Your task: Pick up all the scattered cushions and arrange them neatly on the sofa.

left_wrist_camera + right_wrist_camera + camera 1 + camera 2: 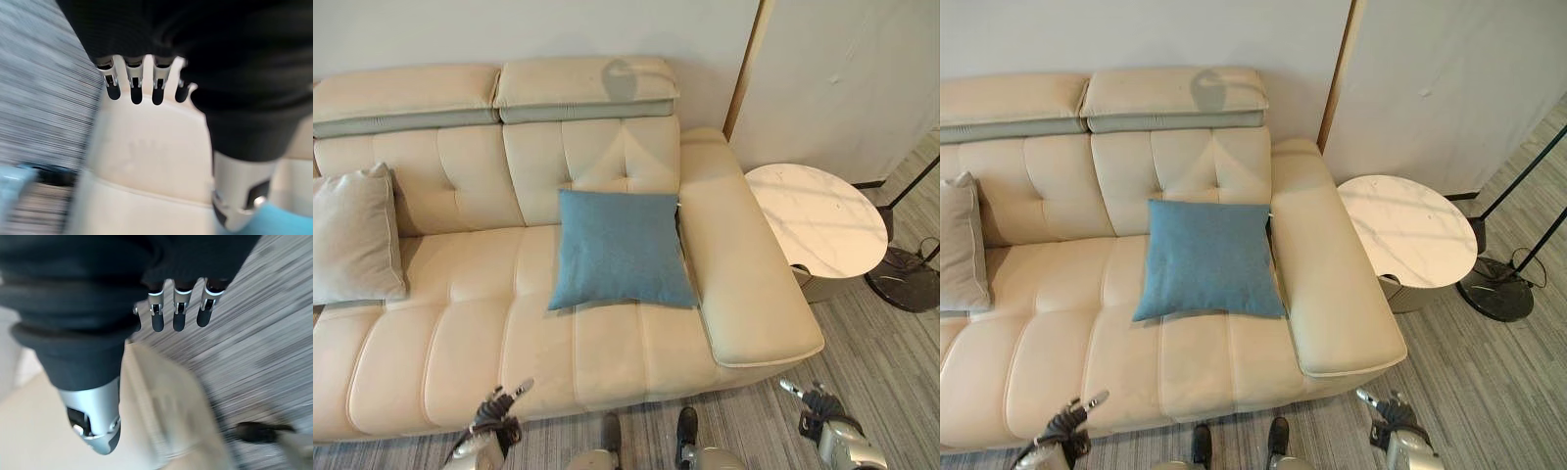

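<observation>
A blue cushion (620, 249) and a grey cushion (352, 235) are being shown propped on the sofa (460, 333), beyond both the left hand (496, 412) and right hand (818, 407), which are being held low, fingers straight, empty.

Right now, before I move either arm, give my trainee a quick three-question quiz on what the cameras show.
1. True or false: the blue cushion leans against the backrest of the sofa beside its right armrest.
2. Which stands to the right of the sofa? A) a wooden stool B) a round white side table C) a laundry basket
3. Fill in: the left hand and right hand hang low in front of the sofa, each holding ____.

Key: 1 true. 2 B. 3 nothing; both hands' fingers are straight, and the grey cushion already sits at the sofa's left end.
</observation>
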You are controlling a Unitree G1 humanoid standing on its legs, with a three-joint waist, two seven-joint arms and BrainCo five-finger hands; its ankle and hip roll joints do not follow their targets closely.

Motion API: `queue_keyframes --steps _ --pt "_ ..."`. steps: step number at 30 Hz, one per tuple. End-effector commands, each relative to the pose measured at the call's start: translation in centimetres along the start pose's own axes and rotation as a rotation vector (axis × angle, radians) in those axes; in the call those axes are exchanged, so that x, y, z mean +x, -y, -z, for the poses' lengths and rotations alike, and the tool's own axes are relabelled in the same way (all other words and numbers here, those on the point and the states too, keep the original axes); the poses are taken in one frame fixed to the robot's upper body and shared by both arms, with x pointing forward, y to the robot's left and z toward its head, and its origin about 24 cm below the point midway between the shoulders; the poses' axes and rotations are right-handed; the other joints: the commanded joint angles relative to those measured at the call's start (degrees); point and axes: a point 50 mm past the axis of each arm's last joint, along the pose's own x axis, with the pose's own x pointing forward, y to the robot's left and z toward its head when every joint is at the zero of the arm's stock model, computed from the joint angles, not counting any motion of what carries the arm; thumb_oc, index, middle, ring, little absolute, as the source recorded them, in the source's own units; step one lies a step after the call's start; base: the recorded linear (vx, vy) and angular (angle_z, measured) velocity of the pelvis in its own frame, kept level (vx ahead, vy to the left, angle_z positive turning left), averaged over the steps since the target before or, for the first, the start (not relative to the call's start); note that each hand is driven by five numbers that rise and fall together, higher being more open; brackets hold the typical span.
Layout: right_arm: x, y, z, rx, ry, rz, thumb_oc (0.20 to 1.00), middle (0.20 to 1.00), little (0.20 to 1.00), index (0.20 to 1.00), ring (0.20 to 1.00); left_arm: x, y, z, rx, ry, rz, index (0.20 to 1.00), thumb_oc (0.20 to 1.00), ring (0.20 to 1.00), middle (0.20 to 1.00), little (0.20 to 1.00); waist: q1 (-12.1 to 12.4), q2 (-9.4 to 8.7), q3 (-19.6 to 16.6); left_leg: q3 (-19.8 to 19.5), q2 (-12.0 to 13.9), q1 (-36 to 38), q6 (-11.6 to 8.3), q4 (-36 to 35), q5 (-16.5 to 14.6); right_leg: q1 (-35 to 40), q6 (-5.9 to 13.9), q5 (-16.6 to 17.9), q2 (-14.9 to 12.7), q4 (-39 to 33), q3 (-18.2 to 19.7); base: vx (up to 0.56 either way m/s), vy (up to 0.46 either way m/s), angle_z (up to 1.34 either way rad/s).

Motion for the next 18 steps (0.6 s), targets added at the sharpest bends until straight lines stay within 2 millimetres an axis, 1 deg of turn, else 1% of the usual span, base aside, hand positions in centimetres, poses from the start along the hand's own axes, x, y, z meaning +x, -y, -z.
queue_keyframes --steps 1,2,3,4,5,6,7,8,9,10,11,12,13,14,15,16,17,18 --pt "0.3 0.1 -1.7 -0.025 0.053 0.003 1.000 1.000 1.000 1.000 1.000 0.4 0.2 -0.6 0.092 0.020 -0.019 1.000 1.000 1.000 1.000 1.000 -0.5 1.19 1.1 -0.8 -1.9 2.0 -0.01 0.2 -7.3 4.6 5.36 -7.3 -1.2 0.9 -1.2 -0.09 0.071 0.02" --pt "0.3 -0.3 -0.5 -0.034 0.013 -0.005 1.000 1.000 1.000 1.000 1.000 0.4 -0.2 -0.1 0.155 0.005 -0.044 1.000 1.000 1.000 1.000 1.000 -0.6 0.93 1.7 -0.4 -1.8 1.6 0.09 0.2 -7.3 4.0 5.50 -6.5 -1.1 0.9 -0.9 -0.10 0.037 0.01" --pt "0.3 -0.4 -0.2 -0.037 -0.001 -0.004 1.000 1.000 1.000 1.000 1.000 0.5 -0.5 -0.1 0.196 -0.001 -0.066 1.000 1.000 1.000 1.000 1.000 -0.5 0.85 1.9 -0.3 -1.8 1.2 0.12 0.2 -7.0 3.5 5.60 -6.0 -1.1 0.6 -0.8 -0.27 0.054 -0.18" --pt "0.4 -1.1 0.1 -0.025 -0.019 -0.015 1.000 1.000 1.000 1.000 1.000 0.6 -1.0 -0.4 0.244 0.002 -0.108 1.000 1.000 1.000 1.000 1.000 -1.0 1.59 3.0 -0.2 -0.9 0.1 0.51 0.2 -5.6 1.0 5.09 -9.0 0.0 8.5 3.0 -0.26 0.026 -0.24" --pt "0.4 -1.2 0.5 -0.015 -0.035 -0.018 1.000 1.000 1.000 1.000 1.000 0.7 -1.0 -0.4 0.243 -0.002 -0.110 1.000 1.000 1.000 1.000 1.000 -1.0 1.91 3.0 -0.4 -0.8 -0.3 0.65 0.2 -5.3 0.9 4.70 -11.5 0.5 12.2 4.3 -0.22 0.018 -0.26" --pt "0.4 -1.2 0.5 -0.015 -0.035 -0.018 1.000 1.000 1.000 1.000 1.000 0.7 -1.0 -0.4 0.242 -0.002 -0.110 1.000 1.000 1.000 1.000 1.000 -1.0 1.91 2.9 -0.3 -0.8 -0.5 0.65 0.2 -5.3 0.6 4.68 -11.5 0.5 12.4 4.3 -0.11 -0.034 -0.03" --pt "0.2 -1.5 1.1 -0.007 -0.048 -0.031 1.000 1.000 1.000 1.000 1.000 0.6 -1.1 0.4 0.235 -0.035 -0.119 1.000 1.000 1.000 1.000 1.000 -1.2 2.09 2.3 -1.0 -0.8 -0.9 0.86 0.2 -5.2 1.7 3.90 -14.7 1.0 17.6 6.1 -0.06 -0.035 0.12" --pt "0.2 -1.5 1.1 -0.007 -0.048 -0.031 1.000 1.000 1.000 1.000 1.000 0.6 -1.1 0.4 0.235 -0.035 -0.119 1.000 1.000 1.000 1.000 1.000 -1.2 2.10 2.3 -1.0 -0.8 -0.9 0.86 0.2 -5.2 1.6 3.90 -14.7 1.0 17.6 6.1 -0.09 -0.067 0.31" --pt "0.2 -1.4 1.7 -0.005 -0.069 -0.030 1.000 1.000 1.000 1.000 1.000 0.6 -1.3 0.8 0.239 -0.052 -0.125 1.000 1.000 1.000 1.000 1.000 -1.3 1.94 1.9 -1.5 -1.0 -1.1 0.91 0.2 -5.2 2.6 3.78 -15.4 1.0 19.4 6.7 -0.13 -0.155 0.37" --pt "0.1 -1.5 2.1 -0.021 -0.081 -0.033 1.000 1.000 1.000 1.000 1.000 0.5 -1.5 1.7 0.232 -0.094 -0.136 1.000 1.000 1.000 1.000 1.000 -1.0 1.13 1.3 -2.3 -1.5 -2.2 0.55 0.2 -4.5 5.7 3.53 -15.9 1.7 17.9 8.4 -0.17 -0.193 0.29" --pt "0.1 -1.5 2.1 -0.023 -0.082 -0.032 1.000 1.000 1.000 1.000 1.000 0.5 -1.6 1.7 0.230 -0.094 -0.140 1.000 1.000 1.000 1.000 1.000 -0.8 0.96 1.0 -2.3 -1.4 -2.9 0.49 0.2 -4.4 6.6 3.33 -16.3 1.7 15.9 8.1 -0.14 -0.160 0.18" --pt "0.1 -1.5 2.1 -0.023 -0.082 -0.032 1.000 1.000 1.000 1.000 1.000 0.5 -1.6 1.7 0.230 -0.094 -0.140 1.000 1.000 1.000 1.000 1.000 -0.9 0.96 1.0 -2.4 -1.4 -2.9 0.49 0.2 -4.4 6.8 3.33 -16.2 1.7 15.6 8.1 -0.14 -0.135 0.07" --pt "0.1 -1.7 2.1 -0.047 -0.086 -0.040 1.000 1.000 1.000 1.000 1.000 0.5 -1.8 2.0 0.222 -0.113 -0.147 1.000 1.000 1.000 1.000 1.000 -0.1 0.26 1.2 -1.7 -1.1 -3.6 0.14 0.2 -3.6 8.8 2.68 -17.0 1.4 11.9 6.0 -0.25 -0.261 -0.05" --pt "0.1 -1.7 2.2 -0.067 -0.090 -0.039 1.000 1.000 1.000 1.000 1.000 0.5 -2.1 2.3 0.219 -0.127 -0.157 1.000 1.000 1.000 1.000 1.000 0.2 -0.29 0.8 -1.5 -0.4 -5.0 -0.53 0.2 -1.9 10.6 2.13 -17.8 2.2 7.1 4.6 -0.25 -0.262 -0.16" --pt "0.1 -1.7 2.3 -0.067 -0.091 -0.039 1.000 1.000 1.000 1.000 1.000 0.5 -2.1 2.3 0.219 -0.127 -0.157 1.000 1.000 1.000 1.000 1.000 0.1 -0.29 0.8 -1.5 -0.4 -5.0 -0.54 0.2 -1.9 10.7 2.12 -17.7 2.2 6.9 4.6 -0.41 -0.373 -0.33" --pt "0.1 -1.7 2.3 -0.070 -0.093 -0.040 1.000 1.000 1.000 1.000 1.000 0.5 -1.9 2.1 0.214 -0.118 -0.148 1.000 1.000 1.000 1.000 1.000 0.3 -0.17 1.8 -2.2 0.6 -6.8 -2.38 0.2 1.4 11.0 0.51 -18.2 4.2 4.0 5.0 -0.36 -0.295 -0.29" --pt "0.1 -1.7 2.3 -0.078 -0.086 -0.041 1.000 1.000 1.000 1.000 1.000 0.5 -1.7 2.1 0.211 -0.119 -0.142 1.000 1.000 1.000 1.000 1.000 0.2 0.01 2.3 -2.7 1.0 -7.2 -3.24 0.2 2.6 11.2 -0.03 -18.0 5.1 2.9 4.6 -0.36 -0.296 -0.20" --pt "0.1 -1.7 2.3 -0.078 -0.086 -0.041 1.000 1.000 1.000 1.000 1.000 0.5 -1.7 2.1 0.211 -0.119 -0.142 1.000 1.000 1.000 1.000 1.000 0.1 0.04 2.3 -2.8 1.0 -7.2 -3.26 0.2 2.6 11.3 -0.05 -17.9 5.1 2.9 4.6 -0.23 -0.172 0.04"
